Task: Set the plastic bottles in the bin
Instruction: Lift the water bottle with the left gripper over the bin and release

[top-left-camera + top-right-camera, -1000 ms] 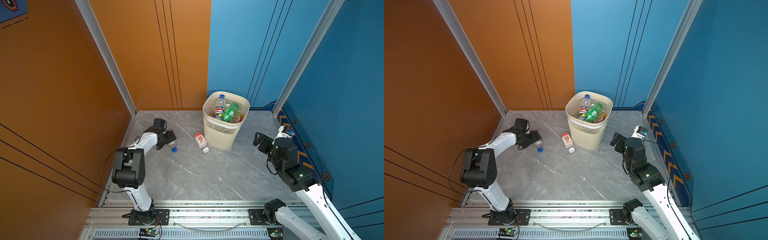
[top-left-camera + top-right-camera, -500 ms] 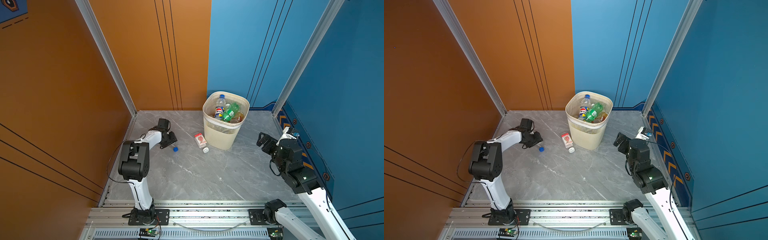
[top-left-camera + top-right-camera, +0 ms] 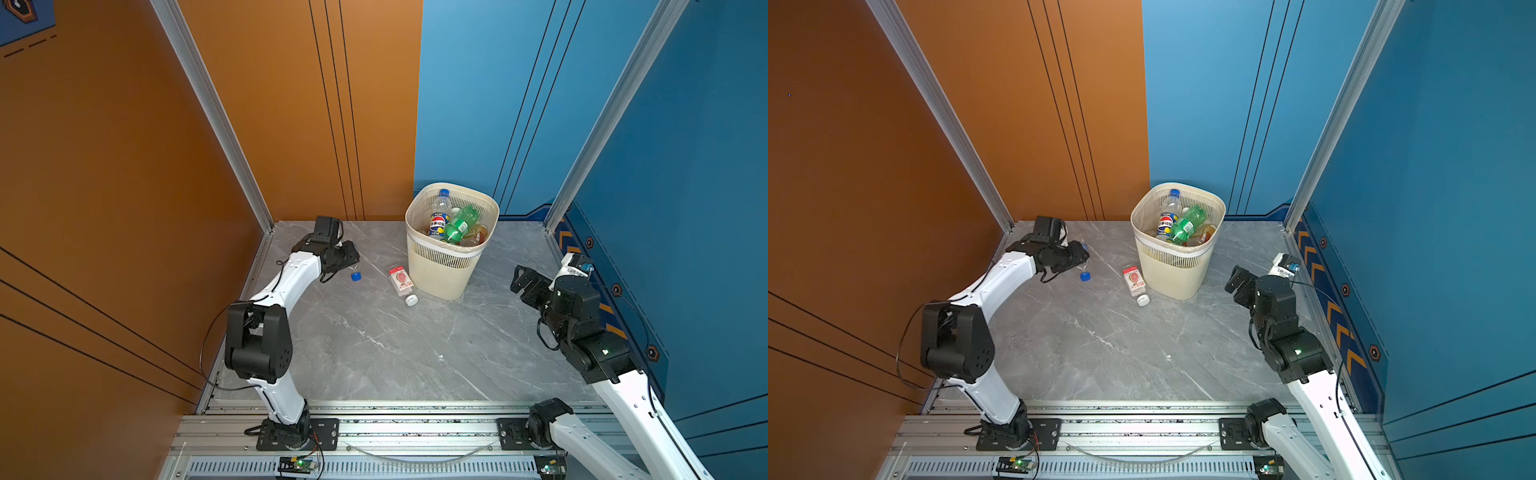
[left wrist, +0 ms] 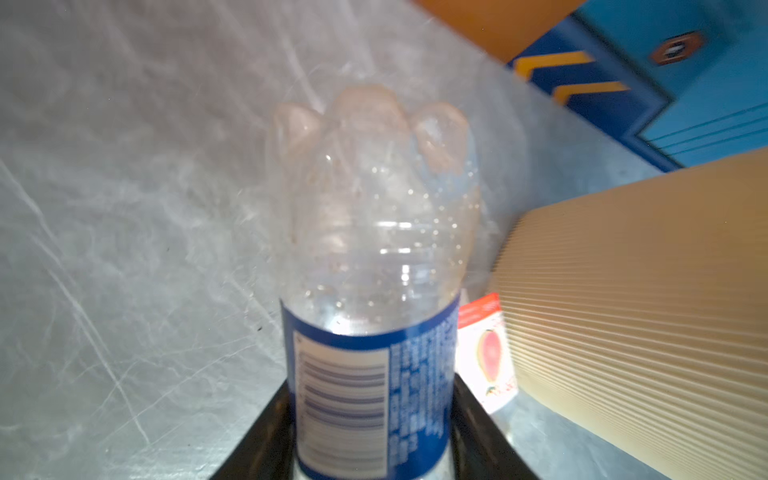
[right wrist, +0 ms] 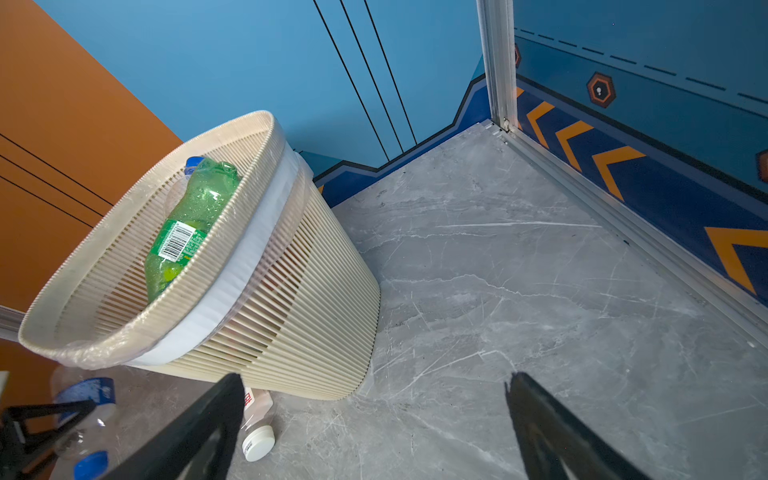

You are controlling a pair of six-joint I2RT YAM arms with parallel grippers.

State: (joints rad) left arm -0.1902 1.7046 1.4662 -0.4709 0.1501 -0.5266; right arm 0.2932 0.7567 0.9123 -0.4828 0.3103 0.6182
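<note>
My left tool (image 4: 372,399) is pinching the blue-labelled bottle (image 4: 370,257) at its label. The bottle's lumpy base points away from the wrist, out toward the back wall. It is clear of the desk (image 3: 374,353).

The thin, empty wall could buckle or slide in a hold this far from the base. With so much bottle overhanging, a low swing would likely clip the bin's rim. The bin is already heaped, with a green bottle (image 3: 459,224) on top, so a careless drop might roll back out.

The held bottle's blue cap (image 3: 355,276) is just beside the tool, and a red-labelled bottle (image 3: 402,282) lies against the bin's foot. A sweep along the desk could knock that one. My right tool (image 5: 374,378) hangs spread and empty, facing the bin.

A second ago the left tool sat lower, with its jaws apart. It has since closed and drawn up. The red-labelled bottle and the right arm have barely shifted.
</note>
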